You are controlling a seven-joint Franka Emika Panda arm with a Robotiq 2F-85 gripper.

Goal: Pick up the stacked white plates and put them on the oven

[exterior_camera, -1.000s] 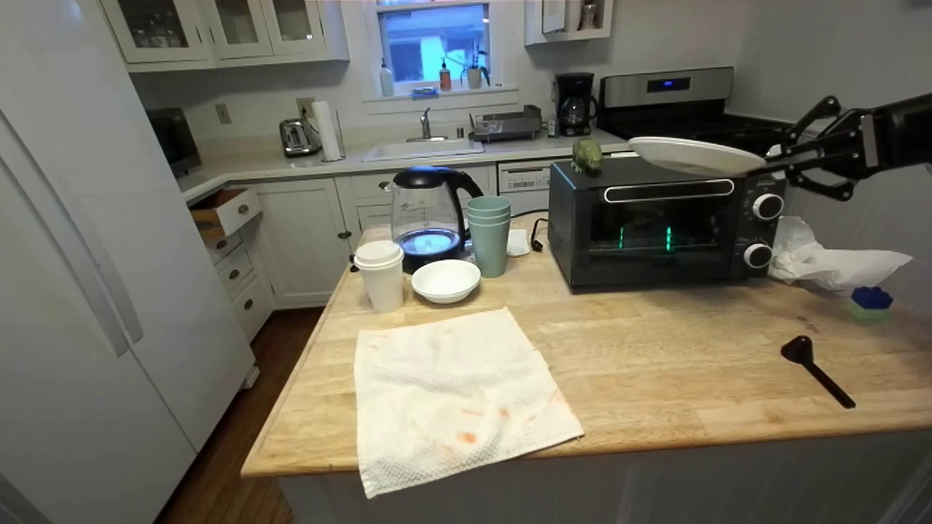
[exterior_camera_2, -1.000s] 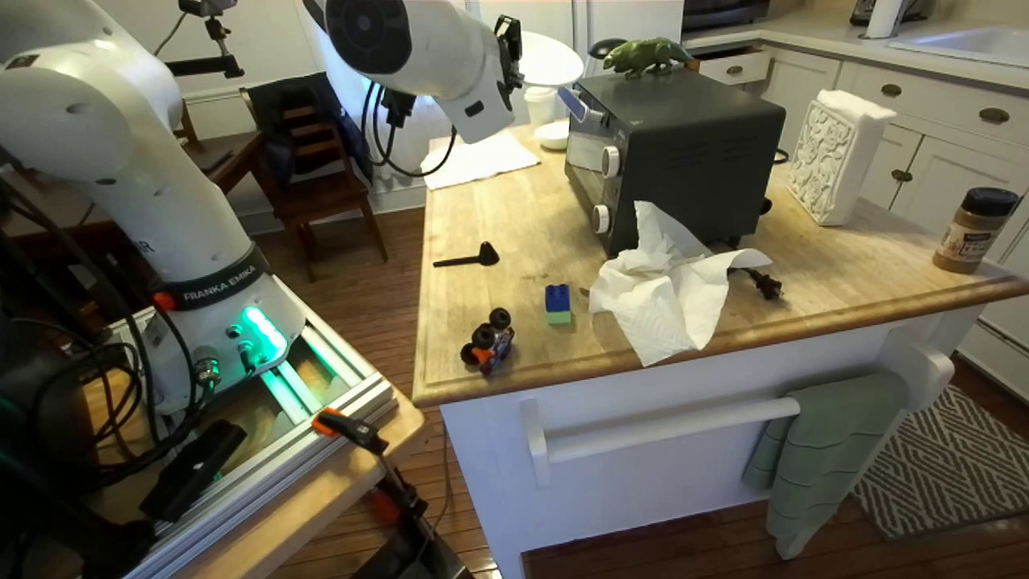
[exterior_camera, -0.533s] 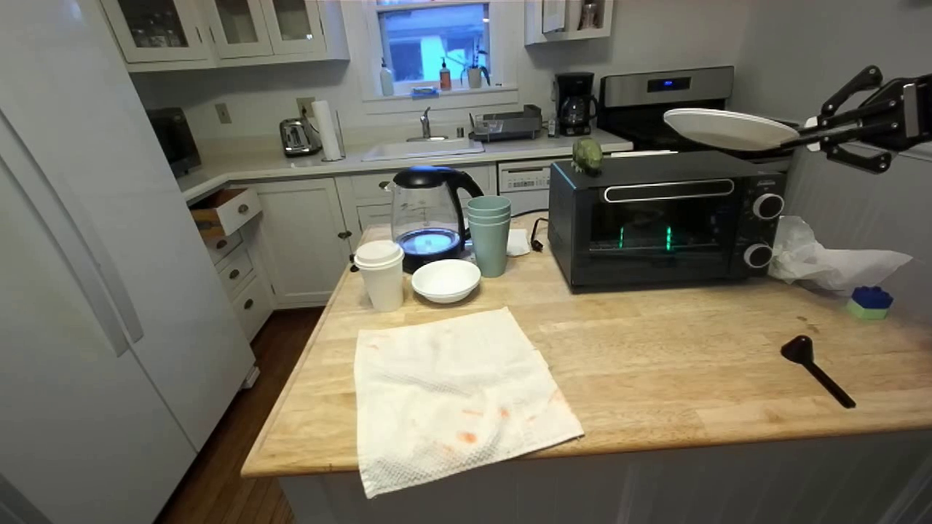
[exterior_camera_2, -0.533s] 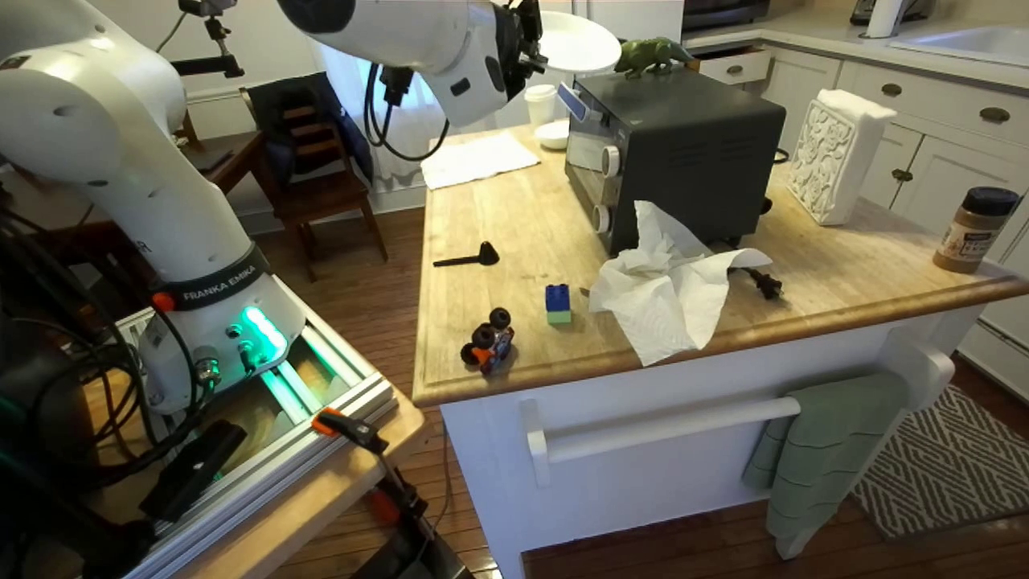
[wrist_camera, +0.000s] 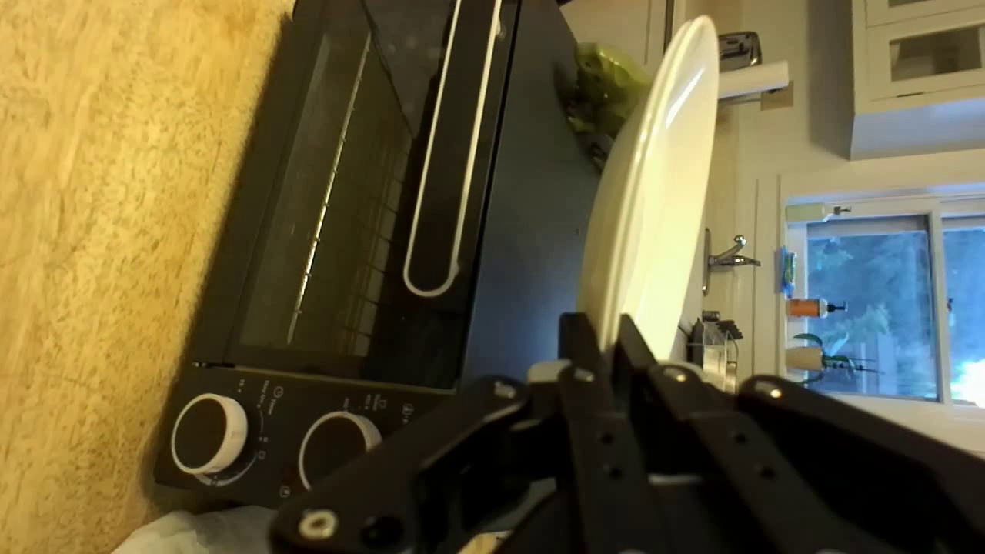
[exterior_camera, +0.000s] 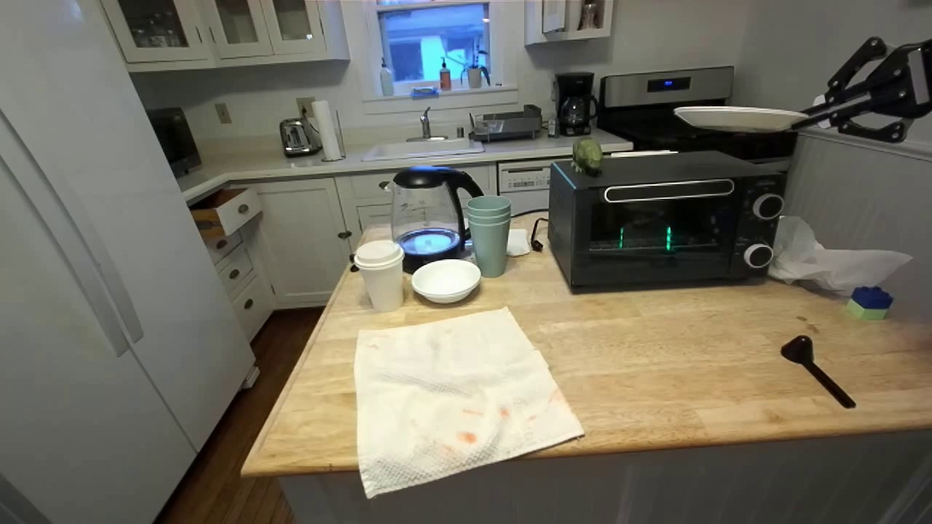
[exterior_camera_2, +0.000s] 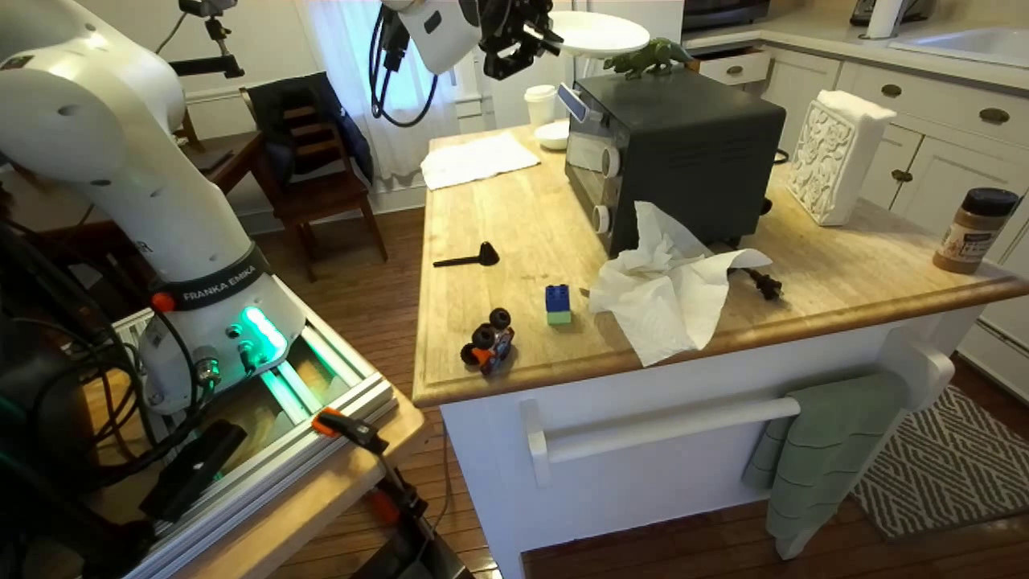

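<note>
The stacked white plates (exterior_camera: 735, 119) are held level in the air above the right part of the black toaster oven (exterior_camera: 655, 233). Both also show in an exterior view, the plates (exterior_camera_2: 601, 35) beyond and above the oven (exterior_camera_2: 691, 153). My gripper (exterior_camera: 799, 122) is shut on the near rim of the plates, which also shows in the wrist view (wrist_camera: 604, 331). There the plates (wrist_camera: 654, 192) stick out from the fingertips, apart from the oven top (wrist_camera: 531, 215). At least two rims show pressed together. In an exterior view the gripper (exterior_camera_2: 551, 42) is partly hidden by its own linkage.
A green dinosaur figure (exterior_camera: 587, 156) stands on the oven's top at the end away from the knobs. A crumpled paper towel (exterior_camera_2: 667, 281) lies beside the oven. Green cups (exterior_camera: 489, 236), a white bowl (exterior_camera: 445, 281) and a kettle (exterior_camera: 429, 218) stand on the wooden counter.
The gripper with the plates has risen and moved away from the oven top. The plates have turned from tilted to nearly level. The grip is unchanged, and the oven has not moved.
</note>
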